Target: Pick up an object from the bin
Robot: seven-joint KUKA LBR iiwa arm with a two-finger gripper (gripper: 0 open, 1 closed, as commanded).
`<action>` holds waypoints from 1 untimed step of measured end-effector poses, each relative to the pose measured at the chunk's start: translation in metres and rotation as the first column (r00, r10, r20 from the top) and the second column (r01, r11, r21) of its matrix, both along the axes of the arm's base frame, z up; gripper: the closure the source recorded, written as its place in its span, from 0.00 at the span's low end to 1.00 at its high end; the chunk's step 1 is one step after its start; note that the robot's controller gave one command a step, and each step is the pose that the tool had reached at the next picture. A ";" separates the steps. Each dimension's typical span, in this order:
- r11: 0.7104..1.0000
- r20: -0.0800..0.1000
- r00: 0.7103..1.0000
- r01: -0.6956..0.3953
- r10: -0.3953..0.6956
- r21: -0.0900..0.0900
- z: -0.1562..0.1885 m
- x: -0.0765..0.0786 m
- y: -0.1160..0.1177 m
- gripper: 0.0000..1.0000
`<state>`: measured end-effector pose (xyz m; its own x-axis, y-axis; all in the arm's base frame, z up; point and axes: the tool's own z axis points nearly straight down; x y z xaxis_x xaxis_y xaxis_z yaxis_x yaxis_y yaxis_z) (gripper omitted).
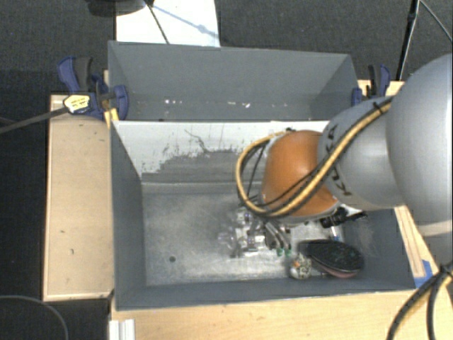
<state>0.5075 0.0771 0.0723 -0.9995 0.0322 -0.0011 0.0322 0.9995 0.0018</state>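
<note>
A: Which thing is nearest the gripper?

B: A small mottled lump (299, 266), pale with specks of green and red. It lies on the bin floor near the front wall, just right of the gripper (248, 238). I can't make out what kind of thing it is.

A: Is the gripper holding it?

B: I see nothing in its grasp. The gripper reads as a tangle of shiny metal low over the floor, right of the middle. I cannot tell whether it is open or closed.

A: Anything else close by?

B: A dark oval object (338, 258) lies flat, touching or nearly touching the lump's right side. It is black with a reddish edge along the bottom.

A: Any writing?

B: There are dark marks on the grey arm (417, 140) beside the cable, too small to read.

A: What is hidden?

B: The orange cover (294, 168) and the looped yellow-and-black cables (239, 179) hide the wrist. The arm covers the bin's right rear corner.

A: And the surface?

B: The grey metal bin (177, 253) has a scuffed floor, and pale scratches cross its back wall. Around it is a dark floor (28, 34), with a white sheet (177, 13) lying beyond the bin.
</note>
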 end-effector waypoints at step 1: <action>1.000 0.009 1.000 0.015 -0.015 0.001 0.144 -0.007 0.008 1.00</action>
